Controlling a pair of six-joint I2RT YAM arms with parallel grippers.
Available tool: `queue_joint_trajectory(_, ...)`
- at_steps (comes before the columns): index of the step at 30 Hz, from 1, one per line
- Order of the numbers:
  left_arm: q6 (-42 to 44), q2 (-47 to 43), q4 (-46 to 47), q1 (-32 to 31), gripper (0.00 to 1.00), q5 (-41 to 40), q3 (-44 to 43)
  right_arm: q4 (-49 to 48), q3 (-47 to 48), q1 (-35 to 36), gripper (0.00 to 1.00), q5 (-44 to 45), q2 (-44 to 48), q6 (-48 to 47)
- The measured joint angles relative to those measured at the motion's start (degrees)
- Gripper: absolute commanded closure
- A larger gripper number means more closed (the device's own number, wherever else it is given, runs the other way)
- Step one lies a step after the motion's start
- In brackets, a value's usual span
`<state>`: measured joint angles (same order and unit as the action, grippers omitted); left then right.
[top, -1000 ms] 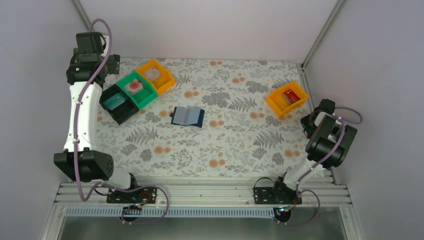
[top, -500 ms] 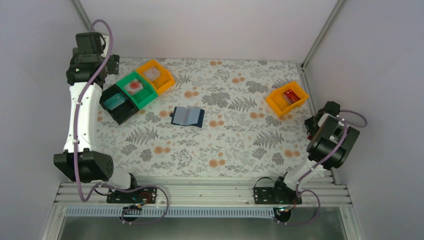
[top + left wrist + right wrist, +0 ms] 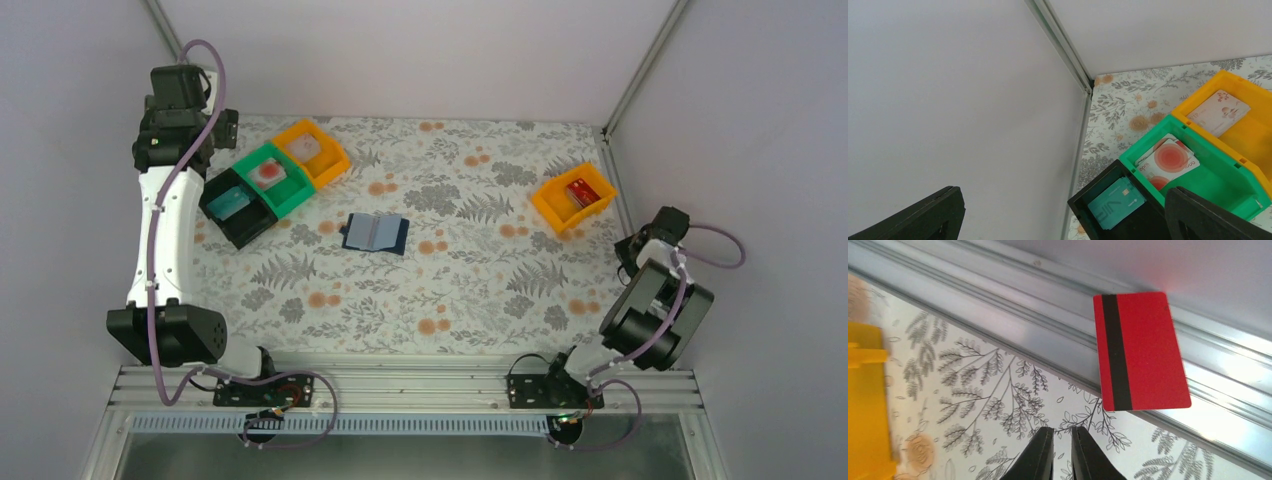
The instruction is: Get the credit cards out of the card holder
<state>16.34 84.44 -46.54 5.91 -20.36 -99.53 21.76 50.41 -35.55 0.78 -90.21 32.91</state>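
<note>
The right gripper [image 3: 1061, 452], pinched closed on nothing, sits just short of a red credit card [image 3: 1140, 352], the left gripper [image 3: 1063, 215] gapes empty over binned cards [image 3: 1168, 160], and the card holder [image 3: 374, 233], open between them, looks emptied.

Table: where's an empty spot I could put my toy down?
Biggest bare patch: between the wallet and the right orange bin. Also bare: the near strip from the wallet to the metal rail. Crowded: the far-left corner, where the black bin, green bin and left orange bin sit side by side in a row.
</note>
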Motion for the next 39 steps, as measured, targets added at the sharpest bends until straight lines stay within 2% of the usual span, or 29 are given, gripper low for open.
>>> queue_joint_trajectory(2,0.1,-0.3,0.3,0.0,0.00,0.0,0.4,0.0,-1.1,-0.1,0.67,0.6,3.4,0.0)
queue_joint_trajectory(8,1.0,-1.4,1.4,0.0,0.00,0.0,2.6,0.0,-1.5,-1.7,0.36,2.2,6.5,1.7)
queue_joint_trajectory(11,1.4,-1.9,1.8,0.0,0.00,0.0,4.3,0.1,-2.3,-4.7,0.04,1.2,5.7,2.7)
queue_joint_trajectory(12,1.6,-2.0,1.8,0.0,0.00,0.0,4.8,0.1,-2.5,-5.7,0.01,0.9,5.1,3.0)
queue_joint_trajectory(16,2.4,-2.3,1.9,0.0,0.00,0.0,6.0,-0.2,-2.6,-7.5,0.01,0.5,1.9,2.8)
queue_joint_trajectory(39,3.6,-2.3,3.2,0.0,0.00,0.2,7.3,-1.4,1.0,-7.5,0.01,0.8,-9.0,2.2)
